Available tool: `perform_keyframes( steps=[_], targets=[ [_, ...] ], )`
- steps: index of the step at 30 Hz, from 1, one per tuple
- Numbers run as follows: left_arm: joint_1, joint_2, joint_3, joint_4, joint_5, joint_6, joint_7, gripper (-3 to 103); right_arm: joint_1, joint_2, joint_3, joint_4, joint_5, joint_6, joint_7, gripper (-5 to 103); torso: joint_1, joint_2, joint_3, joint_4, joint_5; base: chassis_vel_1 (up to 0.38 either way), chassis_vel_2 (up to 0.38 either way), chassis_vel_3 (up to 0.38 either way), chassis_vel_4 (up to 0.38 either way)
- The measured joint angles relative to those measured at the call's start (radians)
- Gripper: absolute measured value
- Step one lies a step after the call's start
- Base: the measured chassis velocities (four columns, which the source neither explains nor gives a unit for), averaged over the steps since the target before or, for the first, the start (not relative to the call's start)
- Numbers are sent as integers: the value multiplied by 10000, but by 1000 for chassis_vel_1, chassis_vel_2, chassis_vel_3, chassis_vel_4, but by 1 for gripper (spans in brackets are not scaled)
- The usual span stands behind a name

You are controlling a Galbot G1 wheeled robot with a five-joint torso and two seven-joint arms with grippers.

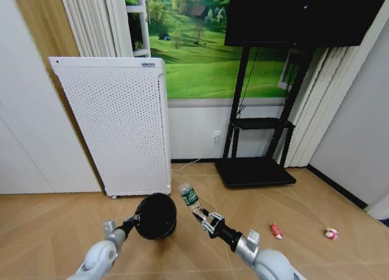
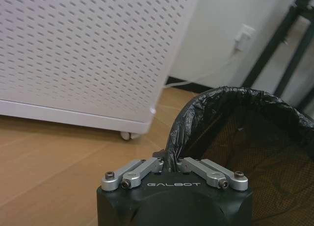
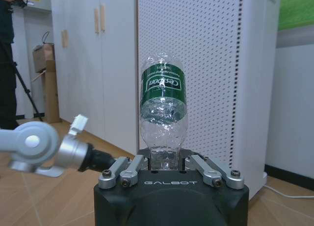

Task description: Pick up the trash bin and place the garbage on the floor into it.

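Note:
The trash bin [image 1: 155, 216] is a small black round bin lined with a black bag, and it is tilted toward me. My left gripper [image 1: 130, 222] is shut on its left rim; the left wrist view shows the fingers pinching the bag-covered edge [image 2: 171, 160] of the bin [image 2: 245, 138]. My right gripper [image 1: 200, 216] is shut on the neck of a clear plastic bottle [image 1: 189, 195] with a green label, held just right of the bin. The right wrist view shows the bottle [image 3: 163, 103] upside down between the fingers [image 3: 132, 167]. A red piece of garbage [image 1: 276, 231] and a red-and-white one [image 1: 331, 233] lie on the floor at right.
A tall white perforated appliance [image 1: 115, 128] stands right behind the bin. A black TV stand [image 1: 255, 170] with a flat base sits by the back wall, with a cable and wall outlet [image 1: 216, 136] beside it. Wooden floor stretches between me and the litter.

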Motion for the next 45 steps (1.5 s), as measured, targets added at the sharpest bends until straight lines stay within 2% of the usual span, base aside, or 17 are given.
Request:
perform_keyframes(
  steps=[6,14,16,19,20,23,26,27,31,32,34,35,38,40,42,43,45],
  targets=[
    [-699,188,1418,-20,-150,-18,510,3,657,297,-1192,-829,-529,230,-45,27,0,0,0,1,-3,0,0,0,0],
    [-427,536,1428,-926,-374,121,771,3,954,536,-1498,-1357,-735,316,12,25,0,0,-2,1,-2,0,0,0,0],
    [-326,616,1332,-1061,-397,130,772,3,966,560,-1497,-1398,-759,350,40,28,0,0,-2,2,-2,0,0,0,0],
    [300,816,816,-1504,-388,169,771,3,947,653,-1500,-1417,-788,414,208,44,-1,1,-2,2,-4,0,0,0,0],
    [300,816,816,-1504,-388,169,771,3,947,653,-1500,-1417,-788,414,208,44,-1,1,-2,2,-4,0,0,0,0],
    [1064,836,181,-1839,-192,175,765,3,854,762,-1583,-1410,-843,672,368,61,-1,1,-2,2,-2,0,0,0,0],
    [1216,820,64,-1904,-160,176,755,3,827,780,-1606,-1397,-850,715,409,61,-1,1,-3,3,-2,0,0,0,0],
    [1443,779,-113,-2004,-112,176,724,3,786,804,-1632,-1368,-861,764,454,71,-1,1,-2,2,-2,0,0,0,0],
    [1970,660,-526,-2260,-22,184,538,3,698,848,-1671,-1259,-796,995,540,83,-1,1,-2,2,-4,0,0,0,0],
    [2067,645,-625,-2337,-14,208,435,3,688,864,-1672,-1237,-771,1081,601,88,-1,1,-3,2,-4,0,0,0,0],
    [2500,569,-1298,-3143,-769,865,-1359,3,560,1010,-1411,-1235,-833,1481,1007,97,-1,1,-2,3,-1,0,0,0,0],
    [2500,569,-1298,-3143,-769,865,-1359,3,560,1010,-1411,-1235,-833,1481,1007,97,-1,1,-2,3,-1,0,0,0,0],
    [2868,581,-2224,-3941,-1965,1431,-3098,3,345,1069,-942,-1232,-996,1478,1640,100,-1,1,-3,0,-1,0,0,0,0],
    [2916,588,-2337,-4003,-2013,1464,-3202,3,330,1072,-891,-1233,-1026,1453,1718,100,-1,1,-3,0,-1,0,0,0,0],
    [3284,643,-3135,-4410,-2324,1698,-3689,3,272,1149,-549,-1273,-1159,1191,2161,100,-1,1,-3,1,-1,0,0,0,0],
    [3284,643,-3135,-4410,-2324,1698,-3689,3,272,1149,-549,-1273,-1159,1191,2161,100,-1,1,-3,1,-1,0,0,0,0],
    [3691,659,-3890,-4800,-2793,1957,-3991,3,255,1198,-300,-1355,-1183,964,2257,100,-1,1,-3,1,-1,0,0,0,0]
  ],
)
